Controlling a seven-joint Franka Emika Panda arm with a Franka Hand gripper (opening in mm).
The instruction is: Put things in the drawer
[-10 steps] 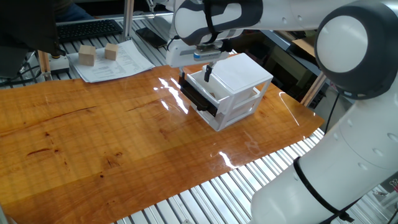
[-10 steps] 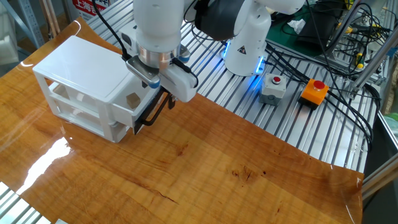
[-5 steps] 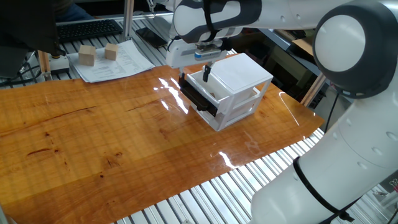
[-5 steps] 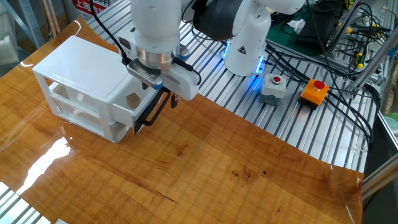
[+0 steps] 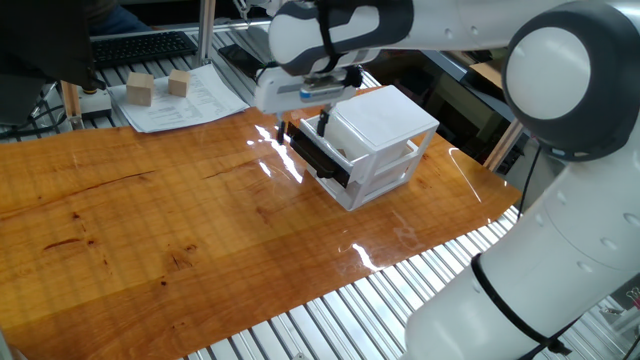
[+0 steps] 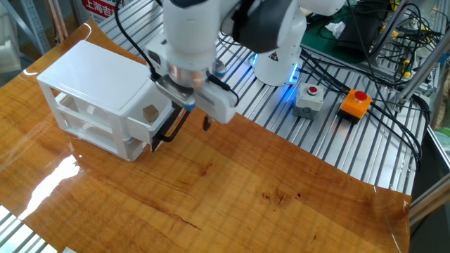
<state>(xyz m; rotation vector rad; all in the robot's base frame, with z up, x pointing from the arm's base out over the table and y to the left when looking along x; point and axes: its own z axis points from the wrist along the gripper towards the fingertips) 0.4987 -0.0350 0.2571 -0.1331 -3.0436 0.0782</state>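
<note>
The white two-drawer cabinet (image 5: 385, 118) (image 6: 91, 74) stands on the wooden table. Its upper drawer is pulled out, showing its black front (image 5: 318, 160) (image 6: 167, 130). A tiny tan cube (image 6: 150, 112) lies inside that drawer; in one fixed view the arm and the drawer wall hide it. My gripper (image 5: 304, 128) (image 6: 198, 117) hangs open just above and beyond the black front, off the drawer's open top. Nothing is between its fingers (image 6: 207, 124).
Two larger tan wooden blocks (image 5: 140, 90) (image 5: 178, 82) sit on papers at the far edge near a keyboard (image 5: 140, 47). Beyond the table on the slatted bench are a grey button box (image 6: 309, 98), an orange button box (image 6: 355, 103) and cables.
My gripper has moved from over the open drawer outward past its black front, staying open. The cube has stayed in the drawer, and the cabinet has not moved.
</note>
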